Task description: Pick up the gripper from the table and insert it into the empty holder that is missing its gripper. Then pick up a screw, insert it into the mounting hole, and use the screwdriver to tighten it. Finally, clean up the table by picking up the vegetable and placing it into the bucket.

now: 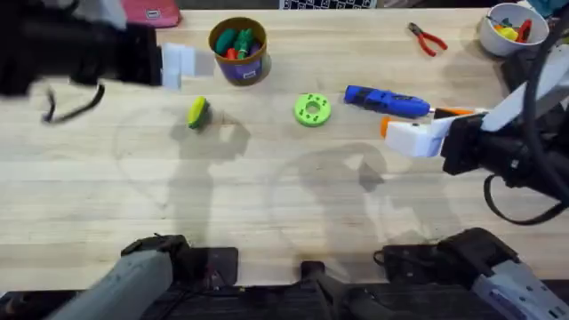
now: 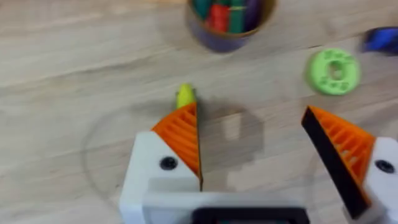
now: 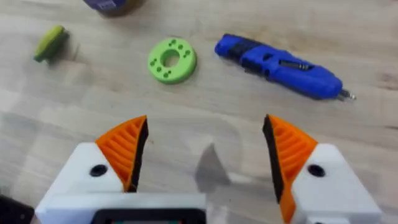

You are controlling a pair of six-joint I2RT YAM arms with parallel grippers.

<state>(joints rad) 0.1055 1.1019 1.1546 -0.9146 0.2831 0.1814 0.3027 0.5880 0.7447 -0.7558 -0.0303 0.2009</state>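
The yellow vegetable point(image 1: 197, 112) with a green end lies on the table in front of the bucket point(image 1: 238, 49), a tan cup with a dark blue band holding colourful toy pieces. My left gripper point(image 1: 191, 62) hovers left of the bucket. In the left wrist view it point(image 2: 249, 112) is open, with the vegetable point(image 2: 185, 96) just beyond one orange pad. The blue screwdriver point(image 1: 387, 101) lies right of centre. My right gripper point(image 1: 407, 121) sits beside it, and in the right wrist view it point(image 3: 205, 121) is open and empty above bare table. The loose gripper, the holder and the screw are out of view.
A green ring with holes point(image 1: 312, 109) lies between the vegetable and the screwdriver. Red-handled pliers point(image 1: 428, 39) and a white bowl point(image 1: 508, 27) of colourful bits stand at the back right. A pink object point(image 1: 151, 13) is at the back left.
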